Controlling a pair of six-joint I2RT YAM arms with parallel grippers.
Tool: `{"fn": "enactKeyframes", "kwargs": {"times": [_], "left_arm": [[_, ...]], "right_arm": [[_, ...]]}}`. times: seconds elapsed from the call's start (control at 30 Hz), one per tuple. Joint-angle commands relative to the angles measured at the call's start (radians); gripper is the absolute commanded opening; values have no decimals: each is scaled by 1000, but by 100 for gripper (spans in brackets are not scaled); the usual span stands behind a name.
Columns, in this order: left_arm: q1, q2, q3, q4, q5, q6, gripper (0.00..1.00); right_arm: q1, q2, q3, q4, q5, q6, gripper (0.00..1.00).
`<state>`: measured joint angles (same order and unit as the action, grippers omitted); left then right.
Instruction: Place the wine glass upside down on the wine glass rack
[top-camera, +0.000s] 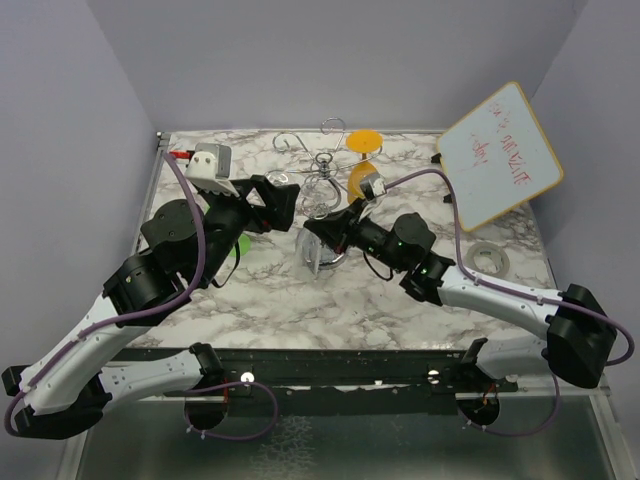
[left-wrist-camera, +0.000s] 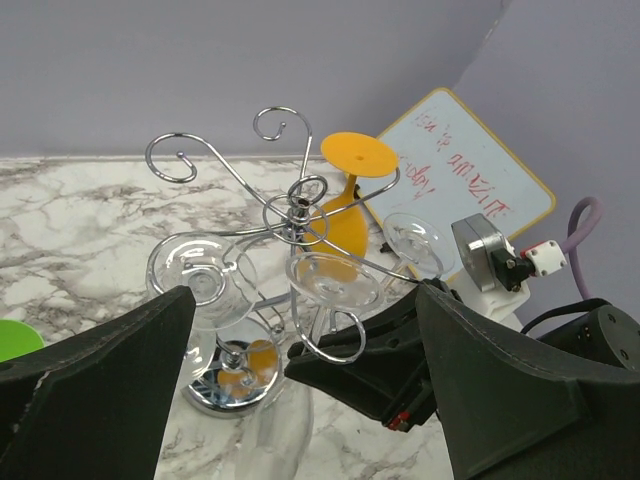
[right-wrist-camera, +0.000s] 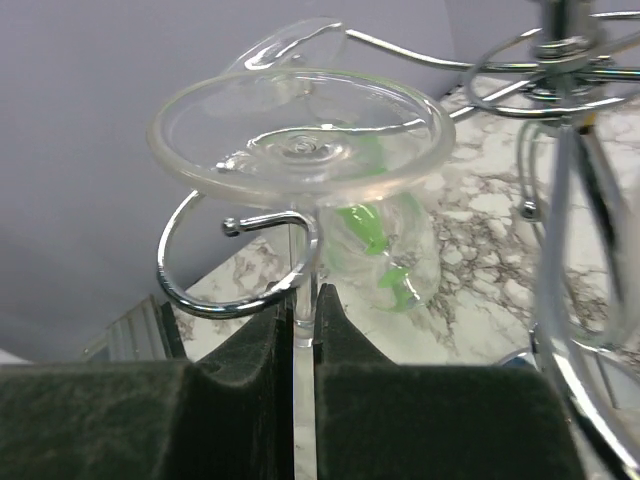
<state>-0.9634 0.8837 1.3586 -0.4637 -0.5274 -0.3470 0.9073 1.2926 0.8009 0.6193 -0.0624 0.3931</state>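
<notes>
Your right end effector (right-wrist-camera: 305, 310) is pinched almost closed on the thin stem of a clear wine glass (right-wrist-camera: 300, 150). The glass stands inverted, round foot uppermost, at the near right side of the shiny chrome wire wine glass rack (left-wrist-camera: 300, 215) with its twisted central post and curled scroll arms. The foot sits just above one curled arm of the rack, and the stem runs down at the open end of that curl. From the right wrist view you cannot tell whether the foot rests on the wire or sits a little clear of it. Your left end effector (top-camera: 283, 203) stands wide apart just left of the rack, gripping nothing, and its dark fingers (left-wrist-camera: 110, 390) frame the rack in the left wrist view. The bowl of the held glass is hidden below the right fingers. An orange wine glass (left-wrist-camera: 345, 215) hangs upside down on the far right side of the rack. More clear glass feet show among the rack's arms, but how many glasses hang there is hard to count. A green shape (right-wrist-camera: 375, 240) shows through a clear bowl behind the stem, and you cannot tell whether it lies inside the bowl or beyond it. Right of the rack a white board with red writing (top-camera: 500, 155) stands tilted, its words unreadable, above the white marbled surface (top-camera: 400, 310).
</notes>
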Motion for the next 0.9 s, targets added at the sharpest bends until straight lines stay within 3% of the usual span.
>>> {"fn": "enactKeyframes", "kwargs": {"times": [0.0, 0.43, 0.87], "left_arm": [[0, -14, -12, -24, -26, -4, 93], [0, -16, -22, -22, -31, -6, 92], [0, -6, -27, -14, -18, 2, 92]], "right_arm": [[6, 8, 23, 100, -168, -20, 1], [6, -27, -31, 141, -258, -34, 1], [5, -92, -93, 84, -65, -50, 2]]}}
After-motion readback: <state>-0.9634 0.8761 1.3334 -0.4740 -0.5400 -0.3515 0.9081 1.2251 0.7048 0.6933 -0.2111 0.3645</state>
